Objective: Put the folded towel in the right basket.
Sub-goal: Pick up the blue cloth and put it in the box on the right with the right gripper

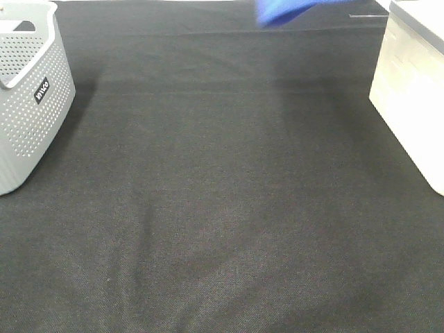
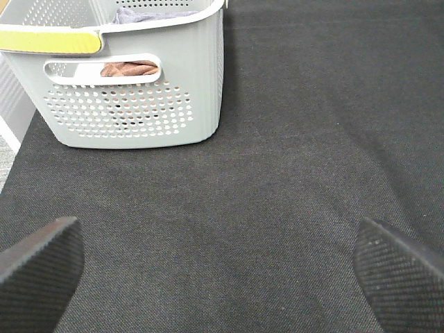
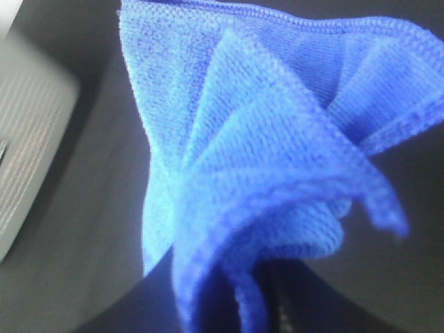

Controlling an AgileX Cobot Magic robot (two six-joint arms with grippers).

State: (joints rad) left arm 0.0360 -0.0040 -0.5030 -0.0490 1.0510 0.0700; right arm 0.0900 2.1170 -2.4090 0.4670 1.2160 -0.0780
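Note:
The blue towel (image 1: 284,10) hangs bunched in the air at the far edge of the table, right of centre. It fills the right wrist view (image 3: 263,159), where it hides my right gripper's fingers, which are shut on it. The right basket (image 1: 409,90) is white and stands at the table's right edge; the left basket's wall shows in the right wrist view (image 3: 28,139), beside the towel. My left gripper (image 2: 222,270) is open and empty over the black cloth, with one finger (image 2: 38,267) at each side of the left wrist view. Neither gripper shows in the exterior view.
A grey perforated basket (image 1: 31,104) stands at the table's left edge. In the left wrist view (image 2: 139,104) it holds a brown cloth (image 2: 128,68) and a lilac one. A black cloth (image 1: 222,208) covers the table.

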